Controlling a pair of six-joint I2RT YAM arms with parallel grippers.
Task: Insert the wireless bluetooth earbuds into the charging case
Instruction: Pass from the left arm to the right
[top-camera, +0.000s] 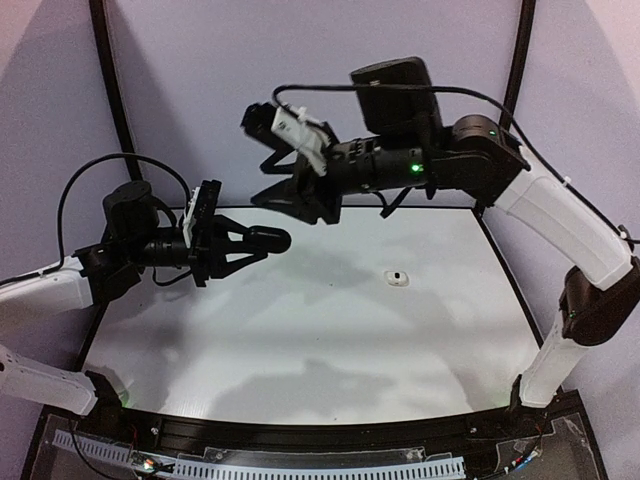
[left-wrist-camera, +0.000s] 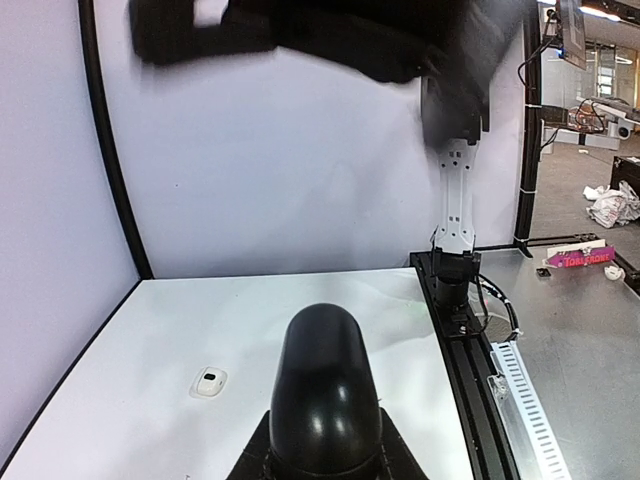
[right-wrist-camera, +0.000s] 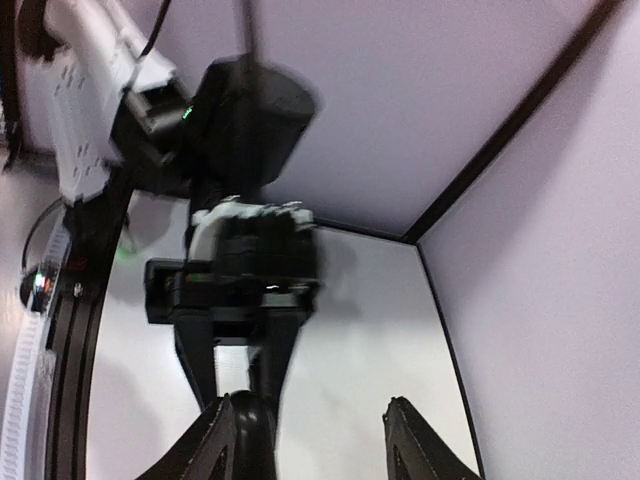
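My left gripper (top-camera: 262, 240) is shut on a glossy black rounded charging case (top-camera: 268, 239) and holds it level above the left of the white table (top-camera: 320, 340). In the left wrist view the black charging case (left-wrist-camera: 323, 390) fills the space between the jaws of the left gripper (left-wrist-camera: 325, 445). My right gripper (top-camera: 268, 182) hangs open just above and behind it. In the right wrist view the right gripper (right-wrist-camera: 310, 410) has its jaws wide apart, with the black charging case (right-wrist-camera: 252, 435) clear of its left finger. The earbuds are out of view.
A small white rounded piece with a dark mark (top-camera: 398, 277) lies flat on the table right of centre, also visible as the white piece (left-wrist-camera: 209, 381) in the left wrist view. Purple walls enclose the back and sides. A black rail (top-camera: 330, 435) runs along the near edge.
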